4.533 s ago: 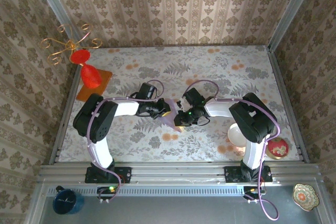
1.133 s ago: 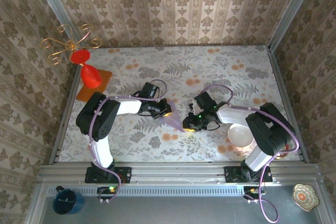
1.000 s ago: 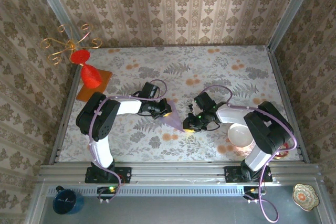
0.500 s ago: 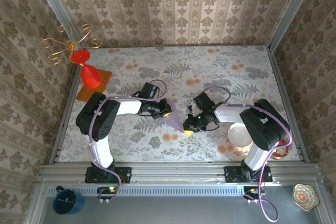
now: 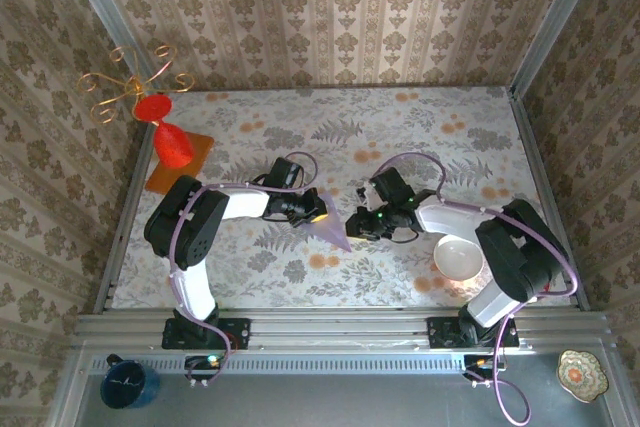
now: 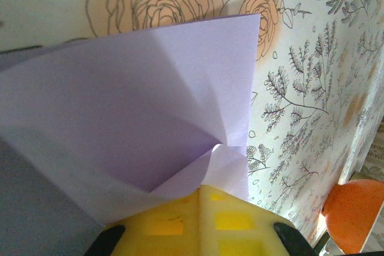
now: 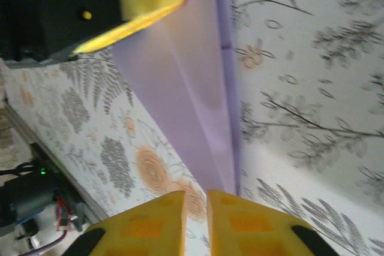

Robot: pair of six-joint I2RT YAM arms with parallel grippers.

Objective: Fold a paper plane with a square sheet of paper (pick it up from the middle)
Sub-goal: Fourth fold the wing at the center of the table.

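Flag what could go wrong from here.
1. Left gripper pinches the paper at its wide end; the rest bows loose, so a pull could slip or tear it.
2. Right gripper sits at the paper's narrow tip, fingers nearly together; it may close beside the tip or crumple it.
3. Bowl lies close by the right arm; a swing could knock it.

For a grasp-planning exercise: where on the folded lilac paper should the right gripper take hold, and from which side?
Probably the narrow end of the folded lilac paper, approached from the robot's right, opposite the left gripper pinching its wide end: the paper tapers there into a flat strip.
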